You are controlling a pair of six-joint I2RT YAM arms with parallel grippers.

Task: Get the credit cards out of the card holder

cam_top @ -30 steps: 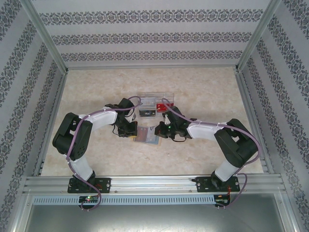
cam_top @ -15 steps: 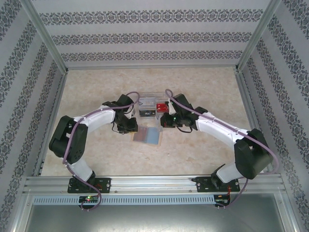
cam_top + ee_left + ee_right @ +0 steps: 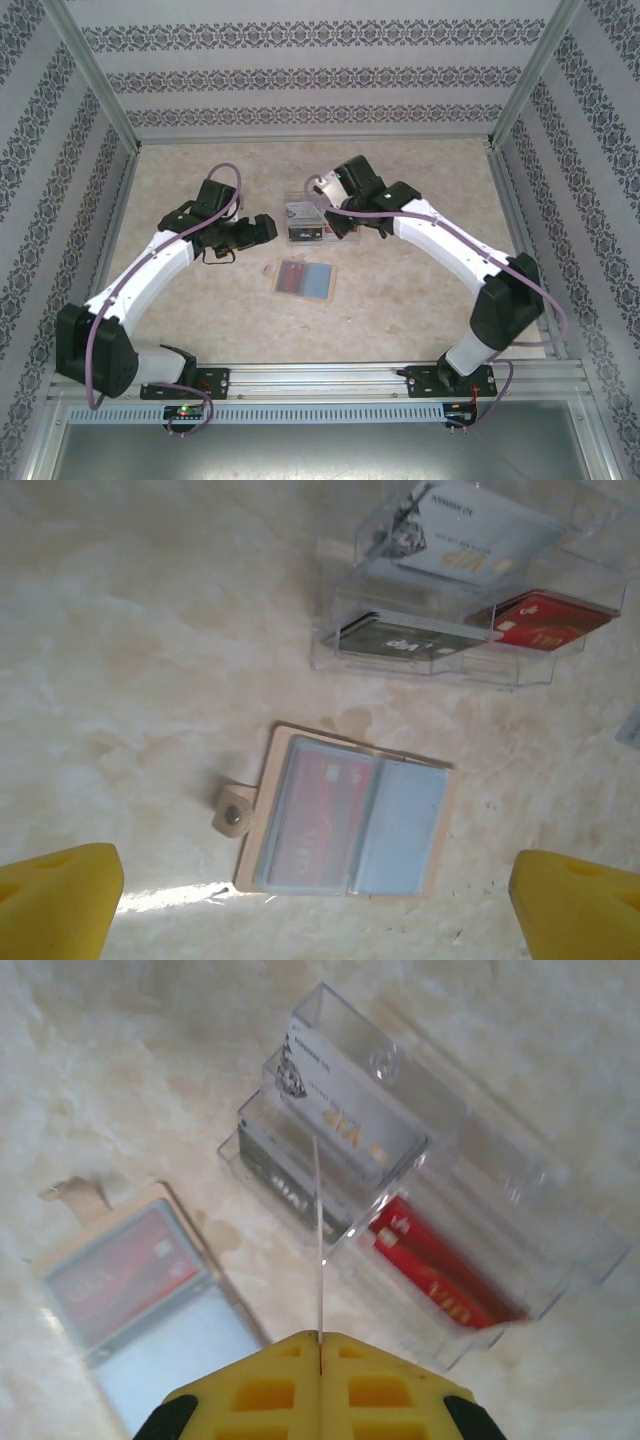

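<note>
From my station I see the left gripper (image 3: 320,904) hanging above the table (image 3: 120,660) with its 2 yellow fingertips (image 3: 55,900) spread wide and nothing between them — jaws open, touching nothing. Below its camera the card holder (image 3: 345,825) lies unfolded and flat on the table, its tan border showing around the grey-blue pockets, which face up. Its small snap tab (image 3: 231,813) sticks out on one side. 1 pocket has a red card (image 3: 320,820) inside it. The pocket beside it looks pale, and I cannot tell whether anything sits in it. On the overhead view the holder lies between the 2 arms, nearer their bases than the clear tray (image 3: 420,672) and apart from it. The right gripper (image 3: 320,1352) is clamped on a held card (image 3: 319,1250), which I see edge-on as a thin pale line rising from between the fingers — its colour I cannot make out. That card hangs over the tray's stepped compartments. In the tray I count 3 stacks of cards: a white stack (image 3: 470,540) in the back tier, a dark stack (image 3: 400,638) in front of it, and a red stack (image 3: 540,620) beside the dark one.
</note>
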